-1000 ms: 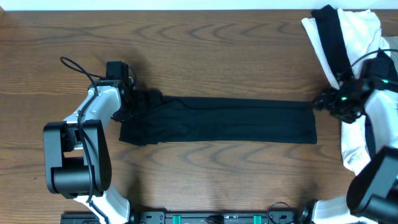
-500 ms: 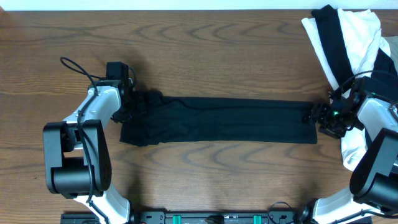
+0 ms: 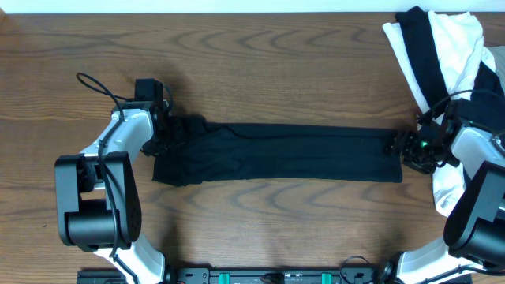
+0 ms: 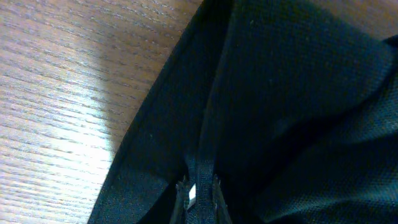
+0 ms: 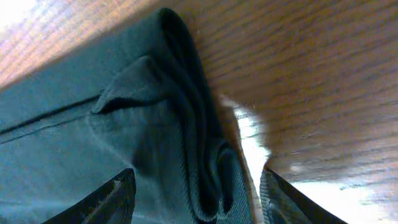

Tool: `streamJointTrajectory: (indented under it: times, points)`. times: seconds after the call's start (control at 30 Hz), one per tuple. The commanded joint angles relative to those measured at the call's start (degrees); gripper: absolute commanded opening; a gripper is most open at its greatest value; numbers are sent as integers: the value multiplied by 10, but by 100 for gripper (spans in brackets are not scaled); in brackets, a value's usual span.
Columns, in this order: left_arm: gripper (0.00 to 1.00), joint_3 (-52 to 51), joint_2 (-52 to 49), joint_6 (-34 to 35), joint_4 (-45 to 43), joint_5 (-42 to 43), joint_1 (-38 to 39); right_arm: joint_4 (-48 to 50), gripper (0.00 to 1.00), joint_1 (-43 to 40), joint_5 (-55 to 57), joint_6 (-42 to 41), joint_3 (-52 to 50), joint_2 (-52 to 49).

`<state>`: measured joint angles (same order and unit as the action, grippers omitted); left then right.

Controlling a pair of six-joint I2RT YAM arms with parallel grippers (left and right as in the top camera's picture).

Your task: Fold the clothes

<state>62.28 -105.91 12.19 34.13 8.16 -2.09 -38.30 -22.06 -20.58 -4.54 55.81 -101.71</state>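
Observation:
The clothes in play are one black garment (image 3: 276,154), laid out as a long flat strip across the middle of the table. At its bunched left end my left gripper (image 3: 162,130) is slightly open, and the left wrist view shows a thin fold of black fabric (image 4: 280,93) loose between the jaws (image 4: 200,193). At the strip's right end my right gripper (image 3: 401,150) is low over the edge. In the right wrist view its fingers (image 5: 115,199) stand wide apart, astride the rolled edge of the cloth (image 5: 186,124), not closed on it.
More black and white garments (image 3: 434,47) are heaped at the table's back right corner, and white cloth (image 3: 448,185) lies under the right arm. Bare wooden tabletop (image 3: 276,63) surrounds the strip. The left arm's base (image 3: 188,275) stands at front left.
My right gripper has come down and to the left, from beside the pile onto the strip's right end, and its jaws have narrowed a little. The left gripper and the garment have stayed put.

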Motion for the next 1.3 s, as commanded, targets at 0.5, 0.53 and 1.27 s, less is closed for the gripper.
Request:
streamJointTrajectory:
  times: [0.5, 0.53, 1.27]
  points:
    - [17, -3, -12, 1, 21, -7, 2, 62, 1, 1, -9, -17, -53, -6]
    - [17, -3, -11, 1, 21, -6, 2, 62, 1, 0, -9, -17, -48, -5]
    - [86, 31, 122, 5, 90, 32, 2, -207, 1, 29, 56, -35, 186, 35]
